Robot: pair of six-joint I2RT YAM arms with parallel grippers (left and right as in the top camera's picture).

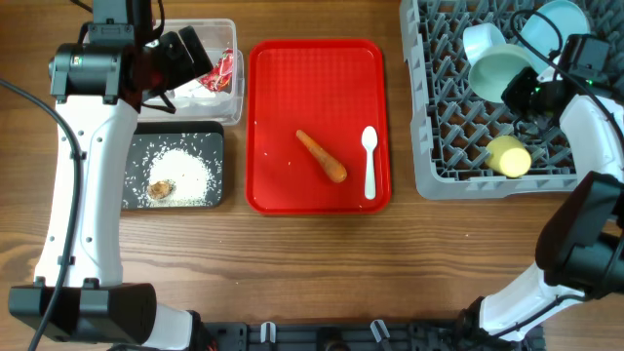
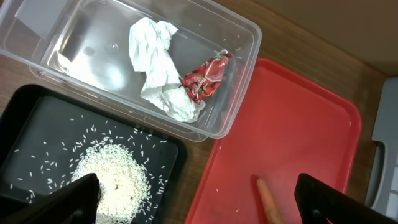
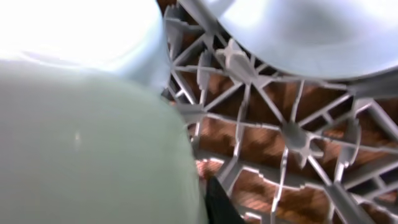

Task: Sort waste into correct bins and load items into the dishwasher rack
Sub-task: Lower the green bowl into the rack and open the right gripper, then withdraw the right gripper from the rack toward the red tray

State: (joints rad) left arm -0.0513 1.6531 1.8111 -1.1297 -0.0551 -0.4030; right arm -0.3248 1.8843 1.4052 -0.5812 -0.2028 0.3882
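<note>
Viewing overhead, we note: left claw (image 2: 202, 208) spread wide, upper left | right claw (image 1: 524, 93) holding pale green bowl (image 1: 495, 70) over rack (image 1: 458, 171), upper right | carrot (image 1: 322, 156), spoon (image 1: 370, 161) on red tray (image 1: 283, 68), centre

No legible text, labels, brands, numbers anywhere; print on red-and-clear plastic wrapper (image 2: 207, 76) unreadable.

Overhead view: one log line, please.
left gripper open above clear tub | right gripper holding pale green bowl over rack | carrot, spoon on red tray
</note>
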